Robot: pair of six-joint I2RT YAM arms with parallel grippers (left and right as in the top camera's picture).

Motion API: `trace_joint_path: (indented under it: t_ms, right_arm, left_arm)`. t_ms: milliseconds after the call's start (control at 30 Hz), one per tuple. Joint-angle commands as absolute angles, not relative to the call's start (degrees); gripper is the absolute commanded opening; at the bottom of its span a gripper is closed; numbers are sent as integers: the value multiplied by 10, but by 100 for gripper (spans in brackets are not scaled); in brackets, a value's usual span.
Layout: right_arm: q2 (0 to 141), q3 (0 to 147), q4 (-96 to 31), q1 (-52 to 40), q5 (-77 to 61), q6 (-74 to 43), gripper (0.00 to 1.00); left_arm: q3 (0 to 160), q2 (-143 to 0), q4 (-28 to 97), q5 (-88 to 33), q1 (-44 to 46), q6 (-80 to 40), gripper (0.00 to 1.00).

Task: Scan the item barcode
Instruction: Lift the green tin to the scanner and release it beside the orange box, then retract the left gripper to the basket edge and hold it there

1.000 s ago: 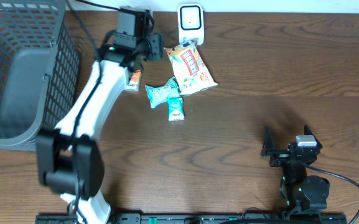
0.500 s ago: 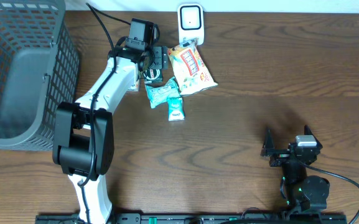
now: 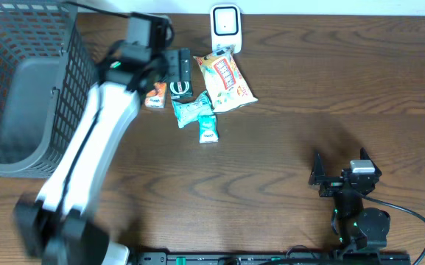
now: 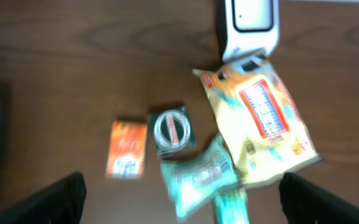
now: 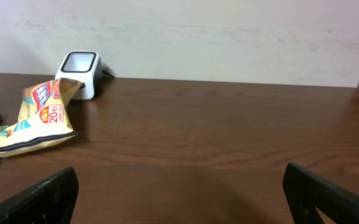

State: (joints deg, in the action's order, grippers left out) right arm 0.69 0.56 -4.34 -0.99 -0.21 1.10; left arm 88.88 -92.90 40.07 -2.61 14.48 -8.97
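Observation:
The white barcode scanner (image 3: 225, 20) (image 4: 247, 25) (image 5: 79, 66) stands at the table's far edge. In front of it lie the items: a yellow snack bag (image 3: 227, 79) (image 4: 260, 124) (image 5: 39, 115), a small black packet with a round ring (image 3: 181, 88) (image 4: 172, 129), an orange packet (image 3: 155, 94) (image 4: 127, 148) and two teal packets (image 3: 191, 110) (image 4: 201, 177). My left gripper (image 3: 177, 65) (image 4: 182, 205) hovers above them, blurred, open and holding nothing. My right gripper (image 3: 341, 177) (image 5: 182, 199) rests open near the front right, with only bare table between its fingers.
A grey plastic basket (image 3: 20, 88) fills the left end of the table, close to the left arm. The wall runs just behind the scanner. Bare dark wood (image 3: 330, 88) lies between the items and the right gripper.
My left gripper came down beside the orange packet, opened and left the black ringed packet there. The arm is now swinging back to the left. The right arm has not moved.

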Motion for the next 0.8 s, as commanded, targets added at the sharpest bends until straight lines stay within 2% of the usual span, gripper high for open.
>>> trace_joint_path:
  t_ms: [0,200,467,767]
  right_arm:
    - [3,4,-44,-12,-2,18,99]
    - [3,4,-44,-12,-2,18,99]
    - [3,4,-44,-12,-2,18,99]
    - [3,4,-44,-12,-2,18,99]
  left_arm:
    - [892,-859,481,-20,144,-86,98]
    - [892,-776,601,24,125,-96,98]
    - [892,-695,607,24,37,-170,98]
    - [892,-675,643,24,31,-170,98]
